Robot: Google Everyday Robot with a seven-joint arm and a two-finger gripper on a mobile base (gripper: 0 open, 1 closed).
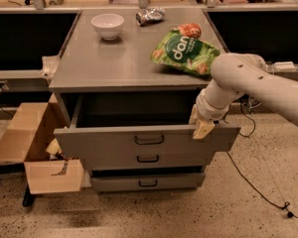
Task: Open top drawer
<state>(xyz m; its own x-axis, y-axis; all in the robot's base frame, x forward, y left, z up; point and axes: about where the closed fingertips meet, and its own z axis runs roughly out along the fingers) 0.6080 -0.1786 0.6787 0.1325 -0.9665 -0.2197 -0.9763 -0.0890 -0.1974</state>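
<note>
A grey metal cabinet (pixel 114 66) is standing on a speckled floor, and the top drawer (pixel 102 142) is sitting pulled part of the way out, its dark inside showing under the cabinet top. Its small dark bail handle (pixel 149 140) is hanging untouched at the centre of the front. The two shallower drawers, the middle drawer (pixel 114 159) and the bottom drawer (pixel 114 183), are sitting further back beneath it.

A white robot arm (pixel 258 83) is reaching in from the right and bending down to the drawer's right end. The gripper (pixel 201 124) is resting at the top edge of the drawer front, near the right corner, apparently using that edge rather than the handle to draw it outward. Whether it is clamping the edge or merely hooking over it, I cannot tell.

On the cabinet top a white bowl (pixel 108 25) and a crumpled foil packet (pixel 150 15) are lying well back from the front edge, out of the arm's way, and a green snack bag is lying near the front right, close beside the arm. An open cardboard box (pixel 30 148) is standing to the left of the cabinet.

The drawer is looking mostly open, so the job is likely nearing its end.
</note>
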